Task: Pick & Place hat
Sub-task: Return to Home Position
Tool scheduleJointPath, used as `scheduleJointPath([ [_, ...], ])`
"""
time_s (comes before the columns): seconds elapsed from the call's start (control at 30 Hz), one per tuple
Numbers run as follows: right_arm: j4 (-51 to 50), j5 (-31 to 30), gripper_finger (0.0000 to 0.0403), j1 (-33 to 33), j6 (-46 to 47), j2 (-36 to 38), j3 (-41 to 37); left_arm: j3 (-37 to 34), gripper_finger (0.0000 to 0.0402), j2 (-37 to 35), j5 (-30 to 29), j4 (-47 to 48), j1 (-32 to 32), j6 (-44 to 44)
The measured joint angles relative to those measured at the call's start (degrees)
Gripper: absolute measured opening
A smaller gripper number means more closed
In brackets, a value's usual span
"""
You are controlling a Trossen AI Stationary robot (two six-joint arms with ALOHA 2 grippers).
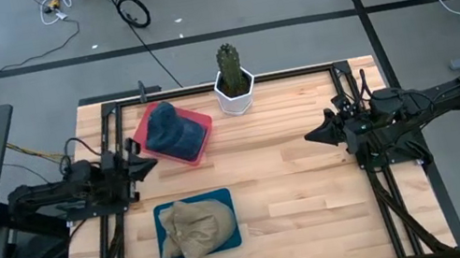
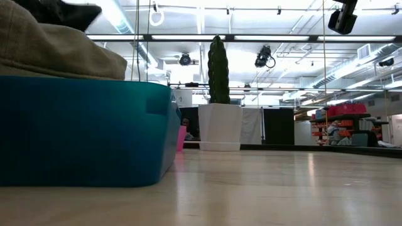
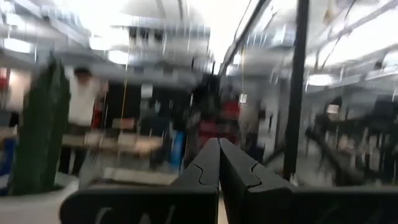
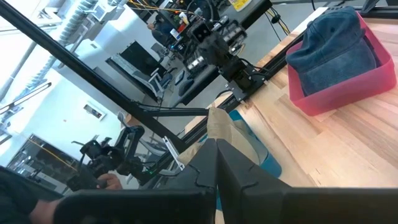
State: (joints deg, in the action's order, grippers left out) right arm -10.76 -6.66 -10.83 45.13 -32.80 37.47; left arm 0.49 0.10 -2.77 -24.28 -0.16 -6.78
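Over the left edge of the tabletop [image 1: 309,200]: left hand [image 1: 151,165], pointing inward, close by the near-left corner of the pink bin [image 1: 206,144]. Not touching it. In the left wrist view, fingers [image 3: 202,174] pressed flat together with nothing between, as narrow as they go.

Over the right edge: right hand [image 1: 310,137], pointing inward, well apart from bins and plant. Same state in the right wrist view: fingers pressed together, holding nothing.

In the pink bin, at the far left of the tabletop: blue cap [image 1: 173,129], crown rising above the rim.

In the blue bin [image 1: 226,196], at the near left, toward the front edge from the pink bin and apart from it: brown cap [image 1: 198,228], crumpled, filling most of the bin. Bulges over the bin wall in the low view. Cannot tell whether one cap or two in the heap.

At the middle of the far edge: cactus [image 1: 228,61], upright in a white pot [image 1: 235,98], just right of the pink bin.
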Motion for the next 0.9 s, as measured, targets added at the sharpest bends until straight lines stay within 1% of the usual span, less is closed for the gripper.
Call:
scheduleJointPath([
  [0.2, 0.0, 0.0, 0.0007, 0.0, 0.0, 0.0, 0.0, 0.0, 0.0002, 0.2, -1.9, 11.4, 0.0, -1.6],
  [0.33, 0.0, 0.0, 0.0007, 0.0, 0.0, 0.0, 0.0, 0.0, 0.0002, 0.2, -1.5, 15.5, 0.0, -1.8],
  [0.53, 0.0, 0.0, 0.0007, 0.0, -0.1, 0.0, 0.0, 0.0, 0.0002, 0.1, 3.1, 20.5, 0.0, -1.6],
  [0.63, 0.0, 0.0, 0.0007, 0.0, -0.7, 0.0, 0.0, 0.0, 0.0002, 0.2, 3.0, 22.6, 0.0, -1.5],
  [0.9, -0.6, 0.0, 0.0007, 0.0, -0.8, 0.0, 0.0, 0.0, 0.0003, 0.2, 1.8, 23.5, 0.0, -0.2],
])
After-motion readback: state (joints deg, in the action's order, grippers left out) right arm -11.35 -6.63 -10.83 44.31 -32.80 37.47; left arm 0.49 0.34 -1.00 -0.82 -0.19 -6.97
